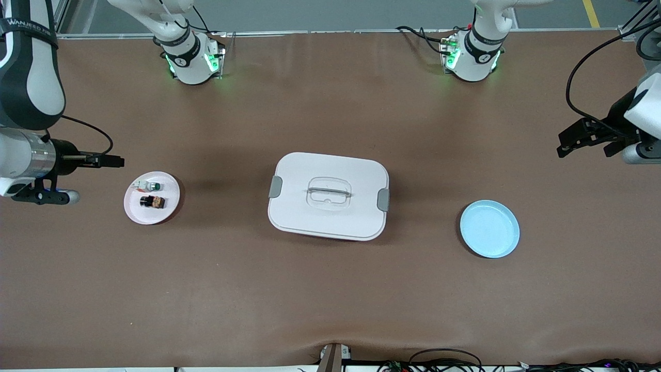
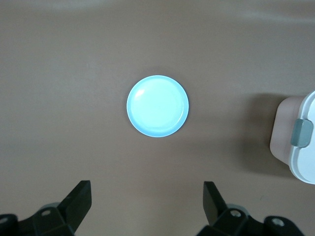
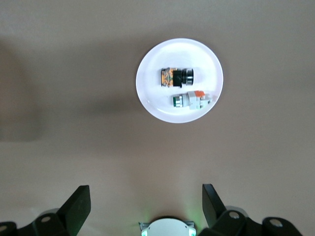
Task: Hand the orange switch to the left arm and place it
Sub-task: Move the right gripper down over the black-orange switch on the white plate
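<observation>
**Both arms parked wide, the box squarely between pick-up and drop-off**

The orange switch [image 1: 152, 201] lay on its side on a small pink plate [image 1: 135, 212] toward the right arm's end of the desk. Beside it on the same plate lay a small white switch with a green top [image 1: 153, 186], the white one farther from the front camera. Nothing had hold of either part.

The white latched box [image 1: 328, 196] sat in the middle of the desk, lid on and grey latches at both short ends. It stood directly between the pink plate and an empty light blue plate [image 1: 489, 229] toward the left arm's end. That blue plate looked to me like the intended landing spot, and the box's place explained the two-arm plan: a straight run across would meet the lid, so a handover up and over it seemed called for.

The right gripper [image 3: 142, 204] hung above the desk's edge at the right arm's end, just beside the pink plate. Its jaws stood spread wide and empty, and its wrist camera looked straight down on both switches. It seemed poised for the first grasp. It would need care to take the black-and-orange part, not its neighbour.

The left gripper [image 2: 147, 201] waited over the desk's edge at the left arm's end, likewise spread apart and holding nothing, the blue plate centred beneath its camera.
</observation>
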Controlling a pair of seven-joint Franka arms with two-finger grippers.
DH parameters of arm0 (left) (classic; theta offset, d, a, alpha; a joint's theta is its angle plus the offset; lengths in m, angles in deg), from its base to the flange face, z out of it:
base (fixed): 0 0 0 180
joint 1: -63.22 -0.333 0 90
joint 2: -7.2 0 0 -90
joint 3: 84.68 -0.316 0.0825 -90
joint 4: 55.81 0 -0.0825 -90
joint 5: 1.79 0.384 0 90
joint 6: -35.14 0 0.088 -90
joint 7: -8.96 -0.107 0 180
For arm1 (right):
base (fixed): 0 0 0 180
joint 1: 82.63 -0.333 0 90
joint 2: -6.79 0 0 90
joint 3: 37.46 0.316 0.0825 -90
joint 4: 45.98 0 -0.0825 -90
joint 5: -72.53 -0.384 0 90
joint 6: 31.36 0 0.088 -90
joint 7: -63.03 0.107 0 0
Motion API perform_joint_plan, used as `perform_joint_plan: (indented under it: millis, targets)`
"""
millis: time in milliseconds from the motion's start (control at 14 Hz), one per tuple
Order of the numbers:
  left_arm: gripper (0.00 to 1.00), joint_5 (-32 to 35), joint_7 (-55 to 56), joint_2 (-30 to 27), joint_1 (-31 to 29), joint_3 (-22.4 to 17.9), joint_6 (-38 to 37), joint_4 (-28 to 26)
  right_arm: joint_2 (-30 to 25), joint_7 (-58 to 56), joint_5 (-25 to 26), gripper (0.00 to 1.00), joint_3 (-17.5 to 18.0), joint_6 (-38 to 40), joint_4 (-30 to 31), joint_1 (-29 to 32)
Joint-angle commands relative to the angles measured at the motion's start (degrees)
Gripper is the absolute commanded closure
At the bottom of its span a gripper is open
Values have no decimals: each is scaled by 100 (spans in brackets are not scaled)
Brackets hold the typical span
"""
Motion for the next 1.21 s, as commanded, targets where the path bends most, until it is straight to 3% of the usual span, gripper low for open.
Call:
perform_joint_plan:
  millis: [0, 571, 1143]
  targets:
    - [0, -95, 0, 11, -36, -10, -123, 92, -14, -52, 16, 0, 89, -496, 325, 179]
    - [0, -95, 0, 72, -27, -10, -123, 92, 4, -79, 279, 0, 80, -1894, 1230, 188]
    - [0, -95, 26, 151, 8, -1, -114, 83, 716, -87, 535, 0, 80, -2993, 1389, 337]
